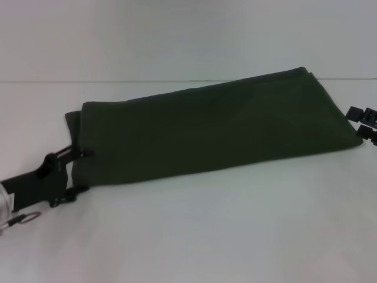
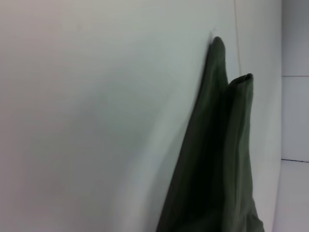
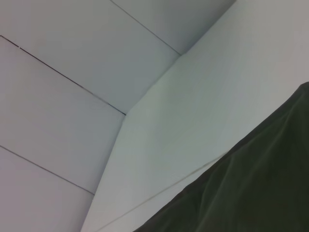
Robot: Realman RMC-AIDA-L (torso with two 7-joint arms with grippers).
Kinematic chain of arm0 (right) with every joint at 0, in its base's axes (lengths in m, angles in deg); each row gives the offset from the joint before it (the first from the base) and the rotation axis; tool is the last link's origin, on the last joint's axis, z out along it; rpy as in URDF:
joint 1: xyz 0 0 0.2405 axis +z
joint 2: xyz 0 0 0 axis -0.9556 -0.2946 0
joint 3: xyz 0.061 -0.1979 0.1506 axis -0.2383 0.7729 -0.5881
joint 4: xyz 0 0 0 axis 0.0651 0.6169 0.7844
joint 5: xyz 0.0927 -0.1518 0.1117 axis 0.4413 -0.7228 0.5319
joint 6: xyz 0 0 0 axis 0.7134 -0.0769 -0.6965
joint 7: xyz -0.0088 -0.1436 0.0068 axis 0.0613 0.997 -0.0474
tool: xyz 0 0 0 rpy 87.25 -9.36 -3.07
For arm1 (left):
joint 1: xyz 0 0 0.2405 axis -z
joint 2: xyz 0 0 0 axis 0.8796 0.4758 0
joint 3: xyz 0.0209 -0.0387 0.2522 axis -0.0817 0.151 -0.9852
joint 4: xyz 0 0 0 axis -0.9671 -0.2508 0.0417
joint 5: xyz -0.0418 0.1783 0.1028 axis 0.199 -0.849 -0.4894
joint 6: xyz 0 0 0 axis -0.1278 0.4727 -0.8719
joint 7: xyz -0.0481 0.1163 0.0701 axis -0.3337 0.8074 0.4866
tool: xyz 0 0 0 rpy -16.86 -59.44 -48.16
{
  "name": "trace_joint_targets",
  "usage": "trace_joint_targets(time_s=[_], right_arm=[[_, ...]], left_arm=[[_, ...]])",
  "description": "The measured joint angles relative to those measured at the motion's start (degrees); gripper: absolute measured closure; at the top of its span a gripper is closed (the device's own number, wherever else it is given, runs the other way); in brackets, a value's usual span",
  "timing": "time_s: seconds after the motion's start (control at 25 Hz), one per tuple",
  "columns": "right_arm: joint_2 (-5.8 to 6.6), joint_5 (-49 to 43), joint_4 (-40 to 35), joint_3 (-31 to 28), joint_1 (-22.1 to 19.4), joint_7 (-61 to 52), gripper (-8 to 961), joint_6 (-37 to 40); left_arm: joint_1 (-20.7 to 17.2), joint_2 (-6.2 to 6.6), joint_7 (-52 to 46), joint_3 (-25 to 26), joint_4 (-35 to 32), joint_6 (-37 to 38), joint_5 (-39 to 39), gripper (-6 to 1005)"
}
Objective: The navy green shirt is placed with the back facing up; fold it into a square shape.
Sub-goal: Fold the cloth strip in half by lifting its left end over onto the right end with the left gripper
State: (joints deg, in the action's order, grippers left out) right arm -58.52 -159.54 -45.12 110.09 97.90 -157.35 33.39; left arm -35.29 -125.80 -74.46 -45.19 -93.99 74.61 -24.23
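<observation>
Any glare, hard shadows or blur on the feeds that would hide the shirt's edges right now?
Head view: even, soft light, no glare; the shirt reads as a flat dark band, folds barely visible, with the left gripper at one end and the right gripper at the other. Left wrist view: faint shadow beside the cloth, edges soft. Right wrist view: no glare, shirt edge slightly soft.

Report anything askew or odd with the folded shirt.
The dark olive-green fabric shirt lies as a long band slanted across the white table, not square. At its left-claw end, an under-layer pokes out unevenly.
</observation>
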Motion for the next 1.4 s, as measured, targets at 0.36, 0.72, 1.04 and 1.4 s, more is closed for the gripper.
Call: trace_joint_targets(time_s=[0.36, 0.72, 1.04, 1.4], right_arm=[[0.00, 0.1, 0.0, -0.2, 0.0, 0.0, 22, 0.1], [-0.07, 0.2, 0.0, -0.8, -0.1, 0.0, 22, 0.1], [-0.01, 0.2, 0.0, -0.8, -0.2, -0.2, 22, 0.2], [-0.05, 0.1, 0.0, -1.3, -0.7, -0.1, 22, 0.2]], left_arm=[[1.1, -0.47, 8.6, 0.4, -0.1, 4.5, 5.0, 65], [0.4, -0.21, 7.3, -0.4, 1.0, 1.4, 3.1, 73], [3.4, -0.29, 7.8, -1.9, 0.5, -1.3, 2.7, 79], [1.7, -0.08, 4.4, -3.4, -1.5, 1.8, -0.7, 87]])
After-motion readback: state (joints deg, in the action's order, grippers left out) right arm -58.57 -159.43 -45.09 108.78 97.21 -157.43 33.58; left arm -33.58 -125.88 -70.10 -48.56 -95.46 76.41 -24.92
